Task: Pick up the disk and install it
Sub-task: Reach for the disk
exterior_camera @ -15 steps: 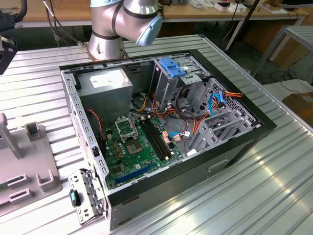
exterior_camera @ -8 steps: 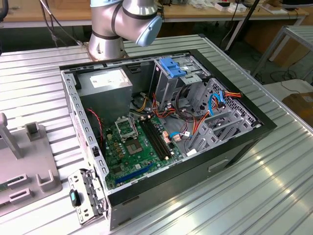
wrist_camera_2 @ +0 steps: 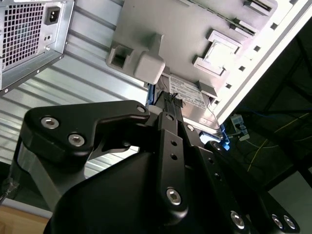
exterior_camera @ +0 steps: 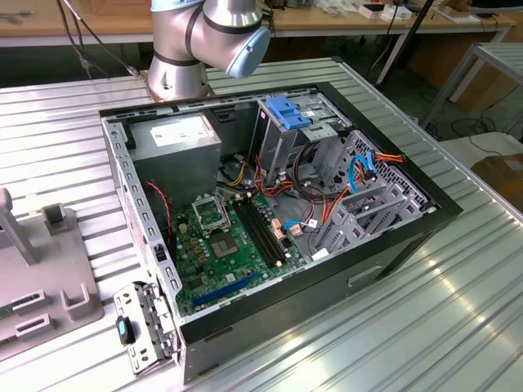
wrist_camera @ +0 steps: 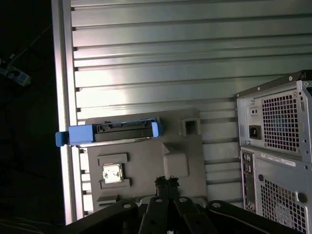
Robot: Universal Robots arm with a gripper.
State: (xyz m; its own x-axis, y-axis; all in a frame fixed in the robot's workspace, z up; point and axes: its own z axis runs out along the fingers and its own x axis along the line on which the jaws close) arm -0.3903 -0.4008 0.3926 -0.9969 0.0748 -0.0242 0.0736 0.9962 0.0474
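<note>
The disk [wrist_camera: 112,132], a grey drive in a bright blue carrier, rests on a grey fixture plate [wrist_camera: 185,146] close to the table's edge. In the first wrist view my gripper [wrist_camera: 165,183] hangs above that plate, a short way from the disk and not touching it. Its fingertips meet with nothing between them. In the second wrist view the gripper [wrist_camera_2: 171,100] points at the disk's labelled face [wrist_camera_2: 190,95], with the fixture plate [wrist_camera_2: 161,29] beyond. The exterior view has the arm's base [exterior_camera: 176,57] behind the case.
An open computer case [exterior_camera: 392,245] lies on the ribbed metal table [exterior_camera: 441,327], with a metal drive cage [exterior_camera: 359,204] and a fixed blue latch [exterior_camera: 288,110] inside. The case's rear panel [wrist_camera: 278,146] stands beside the fixture plate [exterior_camera: 49,261]. The table edge [wrist_camera: 63,97] runs next to the disk.
</note>
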